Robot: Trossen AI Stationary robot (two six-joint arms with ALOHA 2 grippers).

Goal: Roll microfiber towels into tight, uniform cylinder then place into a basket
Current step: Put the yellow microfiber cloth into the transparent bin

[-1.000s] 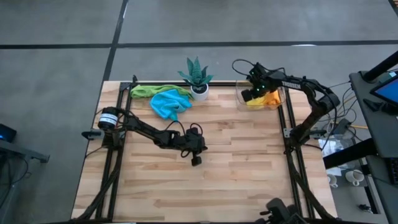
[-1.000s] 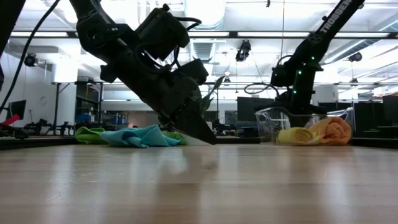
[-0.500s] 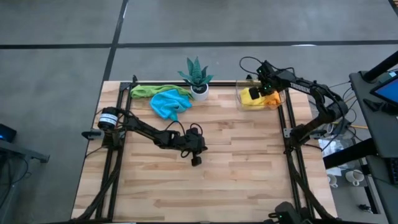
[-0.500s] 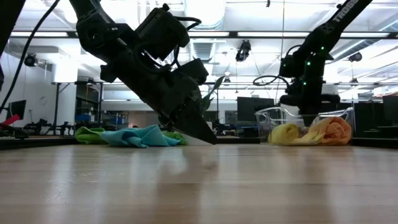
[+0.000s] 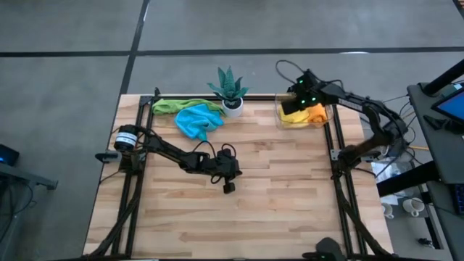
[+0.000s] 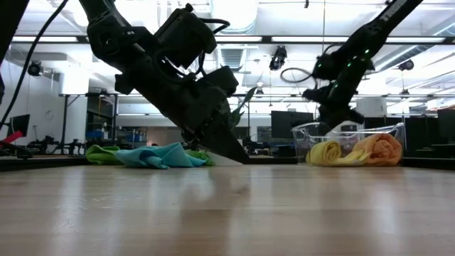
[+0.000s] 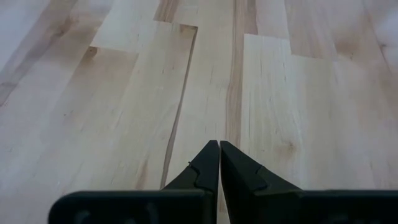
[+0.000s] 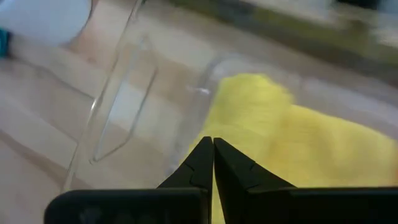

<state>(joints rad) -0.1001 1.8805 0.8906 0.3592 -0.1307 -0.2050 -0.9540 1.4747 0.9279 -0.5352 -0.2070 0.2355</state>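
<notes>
The right pincer [image 5: 293,102] is closed, empty, over the basket [image 5: 279,116] at the worktop's far right corner. The left pincer [image 5: 229,188] is closed, mid-worktop.

The gray floor [image 5: 65,87] lies around the wooden table [image 5: 275,203], and long ceiling lights [image 6: 284,39] shine at twelve o'clock.

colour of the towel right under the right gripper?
Yellow towel, lying in the basket; right wrist view shows it best.

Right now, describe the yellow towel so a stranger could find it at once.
Go to the table's far right corner, where the clear basket sits. The yellow towel lies inside, on the plant side, beside an orange towel.
</notes>
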